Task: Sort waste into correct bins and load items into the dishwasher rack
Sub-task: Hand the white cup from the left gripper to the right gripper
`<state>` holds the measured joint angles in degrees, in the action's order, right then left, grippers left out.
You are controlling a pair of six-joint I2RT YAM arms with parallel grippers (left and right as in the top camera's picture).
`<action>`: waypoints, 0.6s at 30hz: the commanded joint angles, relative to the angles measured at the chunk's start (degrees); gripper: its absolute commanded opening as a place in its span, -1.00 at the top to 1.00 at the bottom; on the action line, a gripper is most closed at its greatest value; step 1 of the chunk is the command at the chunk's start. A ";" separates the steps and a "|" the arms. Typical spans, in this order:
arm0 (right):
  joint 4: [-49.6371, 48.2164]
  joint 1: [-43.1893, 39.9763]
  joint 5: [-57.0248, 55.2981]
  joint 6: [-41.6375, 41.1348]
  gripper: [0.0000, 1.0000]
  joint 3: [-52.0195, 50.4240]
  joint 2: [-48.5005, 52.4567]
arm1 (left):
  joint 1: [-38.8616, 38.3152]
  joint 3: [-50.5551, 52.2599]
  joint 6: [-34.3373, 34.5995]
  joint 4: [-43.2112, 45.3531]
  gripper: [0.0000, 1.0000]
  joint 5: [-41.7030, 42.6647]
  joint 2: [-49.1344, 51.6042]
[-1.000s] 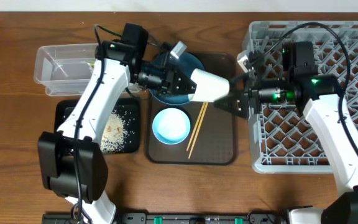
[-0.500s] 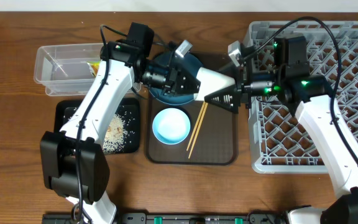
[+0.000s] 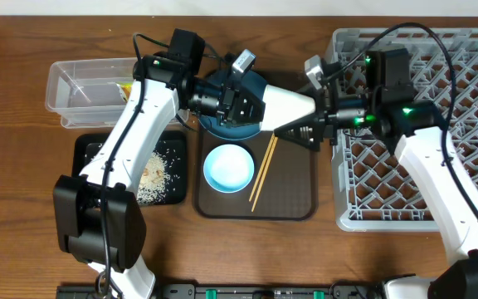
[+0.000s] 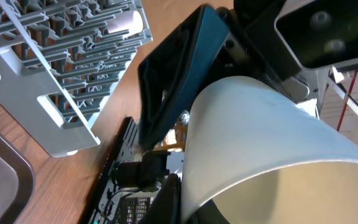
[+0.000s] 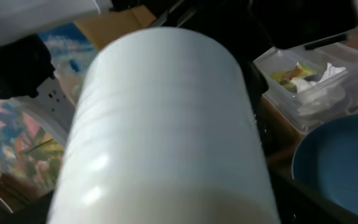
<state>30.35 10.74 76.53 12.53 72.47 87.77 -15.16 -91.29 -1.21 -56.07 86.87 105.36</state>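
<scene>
I see my left claw [image 3: 254,106] gripping the white cup [image 3: 285,107], with my right claw [image 3: 309,119] spread wide around its right end.

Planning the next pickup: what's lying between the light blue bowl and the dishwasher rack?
The wooden chopsticks, lying on the brown serving tray between the light blue bowl and the dishwasher rack; the overhead view shows it.

The wooden table [image 3: 15,166] carries a clear tub [image 3: 63,98] at upper left, a black tray [image 3: 85,149] below it, a brown serving tray [image 3: 297,195] at centre and a grey rack [image 3: 344,218] at right.
</scene>
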 commanded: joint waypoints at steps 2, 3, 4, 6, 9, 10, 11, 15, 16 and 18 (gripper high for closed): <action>-1.07 -2.91 4.68 -0.07 -0.61 -0.11 0.09 | 0.02 0.15 0.02 0.02 0.88 2.03 0.20; -1.25 -3.23 4.74 -0.07 -0.60 -0.11 0.09 | 0.02 0.15 0.02 0.02 0.88 2.03 0.20; -1.25 -3.54 4.74 -0.04 -0.60 -0.11 0.09 | 0.02 0.15 0.02 0.02 0.88 2.03 0.20; -1.25 -4.00 4.74 -0.07 -0.60 -0.11 0.09 | 0.02 0.15 0.04 0.00 0.88 2.03 0.20; -1.22 -4.09 4.83 -0.07 -0.56 -0.11 0.09 | 0.02 0.15 0.04 0.02 0.88 2.03 0.20; -1.25 -4.09 4.98 -0.07 -0.52 -0.11 0.09 | 0.02 0.15 0.04 0.00 0.88 2.03 0.20; -1.22 -4.09 4.98 -0.07 -0.48 -0.11 0.09 | 0.02 0.15 0.04 0.02 0.88 2.03 0.20; -1.16 -4.09 4.98 -0.09 -0.38 -0.11 0.09 | 0.02 0.15 0.04 0.02 0.88 2.05 0.20; -1.11 -4.09 4.98 -0.09 -0.32 -0.11 0.09 | 0.02 0.15 0.04 0.02 0.88 2.05 0.20; -1.11 -4.09 4.98 -0.09 -0.21 -0.11 0.09 | 0.02 0.15 0.04 0.02 0.88 2.03 0.20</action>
<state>29.30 7.40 82.02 12.38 72.47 87.77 -15.09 -91.29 -1.06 -56.01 86.80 105.36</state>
